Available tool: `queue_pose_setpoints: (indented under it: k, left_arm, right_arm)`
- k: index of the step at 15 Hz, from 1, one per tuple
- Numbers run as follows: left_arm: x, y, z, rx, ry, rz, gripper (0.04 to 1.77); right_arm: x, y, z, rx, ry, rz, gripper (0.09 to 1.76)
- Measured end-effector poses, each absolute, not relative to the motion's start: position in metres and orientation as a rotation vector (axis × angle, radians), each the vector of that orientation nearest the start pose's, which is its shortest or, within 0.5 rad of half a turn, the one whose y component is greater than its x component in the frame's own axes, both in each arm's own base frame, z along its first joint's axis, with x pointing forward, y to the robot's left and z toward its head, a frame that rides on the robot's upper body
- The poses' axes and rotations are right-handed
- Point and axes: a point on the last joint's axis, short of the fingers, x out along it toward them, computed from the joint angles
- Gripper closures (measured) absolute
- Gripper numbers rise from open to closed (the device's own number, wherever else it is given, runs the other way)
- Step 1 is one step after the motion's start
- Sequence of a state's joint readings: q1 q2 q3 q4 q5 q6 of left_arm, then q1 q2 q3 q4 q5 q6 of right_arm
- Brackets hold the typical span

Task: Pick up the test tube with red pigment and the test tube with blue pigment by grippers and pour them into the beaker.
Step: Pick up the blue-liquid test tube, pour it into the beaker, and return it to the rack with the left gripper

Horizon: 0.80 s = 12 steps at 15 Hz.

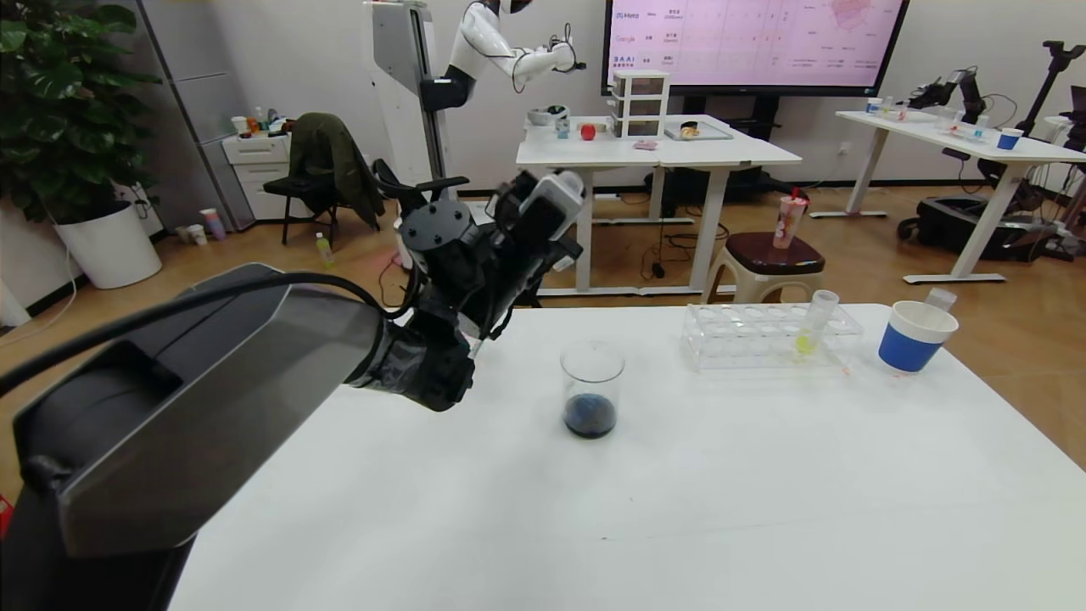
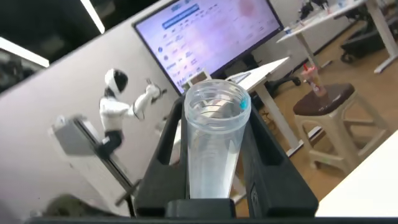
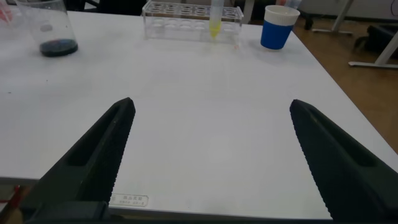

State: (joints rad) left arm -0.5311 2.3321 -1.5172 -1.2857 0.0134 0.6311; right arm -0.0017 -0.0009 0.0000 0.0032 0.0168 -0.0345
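Note:
My left gripper is raised left of and above the beaker, over the table's far edge. In the left wrist view it is shut on a clear test tube that looks empty, with one blue drop at its flared rim. The beaker stands upright on the white table with dark blue liquid in its bottom. My right gripper hovers open low over the table's near part, nothing between its fingers; the head view does not show it. The test tube with red pigment is out of view.
A clear rack right of the beaker holds a yellow-green tube. A blue paper cup with a clear tube in it stands near the table's right edge. A stool sits behind the table.

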Motion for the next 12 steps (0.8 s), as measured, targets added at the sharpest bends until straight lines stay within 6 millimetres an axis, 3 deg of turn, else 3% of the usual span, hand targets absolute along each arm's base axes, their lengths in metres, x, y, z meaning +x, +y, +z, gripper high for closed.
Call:
queue_pose_setpoints:
  k: [3, 7, 10, 12]
  left_arm:
    - [0.403, -0.239, 0.186, 0.226, -0.450, -0.268, 1.31]
    - [0.392, -0.231, 0.161, 0.026, -0.199, -0.175, 1.31]
    - [0.388, -0.219, 0.169, -0.031, -0.167, -0.136, 1.31]
    - [0.390, -0.200, 0.176, -0.022, -0.151, -0.100, 1.31]
  right_arm:
    - [-0.023, 0.000, 0.075, -0.035, 0.002, 0.015, 0.11]
    - [-0.023, 0.000, 0.075, -0.034, 0.002, 0.015, 0.11]
    - [-0.023, 0.000, 0.075, -0.035, 0.002, 0.016, 0.11]
    - [-0.023, 0.000, 0.075, -0.034, 0.003, 0.015, 0.11]
